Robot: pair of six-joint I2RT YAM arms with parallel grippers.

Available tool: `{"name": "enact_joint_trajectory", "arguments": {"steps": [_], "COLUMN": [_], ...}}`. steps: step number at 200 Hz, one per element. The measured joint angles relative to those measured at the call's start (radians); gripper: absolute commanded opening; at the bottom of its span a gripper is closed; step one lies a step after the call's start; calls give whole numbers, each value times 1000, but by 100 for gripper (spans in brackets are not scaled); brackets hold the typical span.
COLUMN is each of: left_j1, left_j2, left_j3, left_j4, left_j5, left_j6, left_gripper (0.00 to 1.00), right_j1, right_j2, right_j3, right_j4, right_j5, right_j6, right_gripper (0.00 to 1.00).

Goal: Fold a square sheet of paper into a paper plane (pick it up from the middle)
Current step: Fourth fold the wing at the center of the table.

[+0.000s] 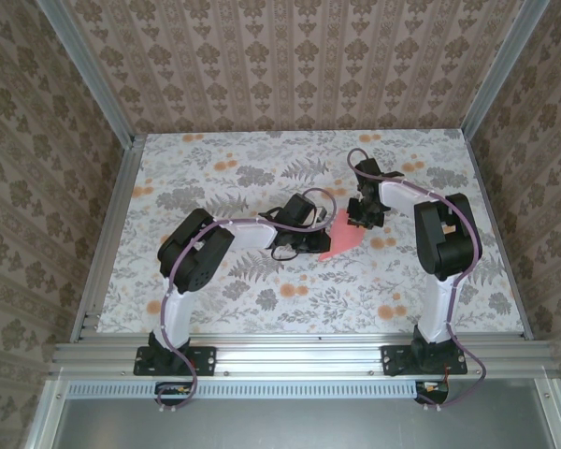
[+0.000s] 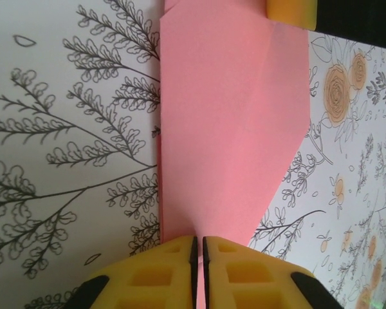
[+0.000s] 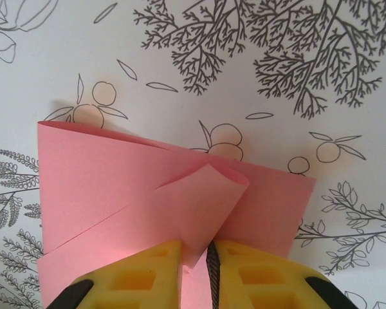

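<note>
A: Pink paper, part-folded. Where does it sit?

B: Flat on the table, stretching straight ahead from the left gripper. Its near edge runs in between those jaws, which are pressed together on it with barely a slit showing.

A: And the right gripper?

B: Jaws nearly together, nipping a curled flap that rises off the sheet. The rest of the paper spreads ahead of them and to their left. One pad of that gripper sits at the end of the paper farthest from the left jaws, so the two grips face each other across it.

A: Why that arrangement?

B: My reading is that the right holds the paper so the sheet cannot slide, while the left moves along it to press the crease. A slanted edge ahead-right of the left jaws suggests one corner is already turned in. The shape is too wide to be a dart yet, so several folds are left.

A: Containers?

B: None to log. The paper lies directly on the table.
</note>
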Motion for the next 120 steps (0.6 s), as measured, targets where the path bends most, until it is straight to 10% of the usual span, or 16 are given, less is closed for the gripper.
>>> {"name": "enact_joint_trajectory", "arguments": {"steps": [120], "left_j1": [16], "left_j2": [56], "left_j3": [72], "left_j4": [136], "left_j5": [18], "left_j6": [-106], "left_gripper": [14], "right_j1": [0], "right_j2": [1], "right_j3": [1], "right_j4": [-2], "right_j5": [3], "right_j6": [0], "right_gripper": [19]}}
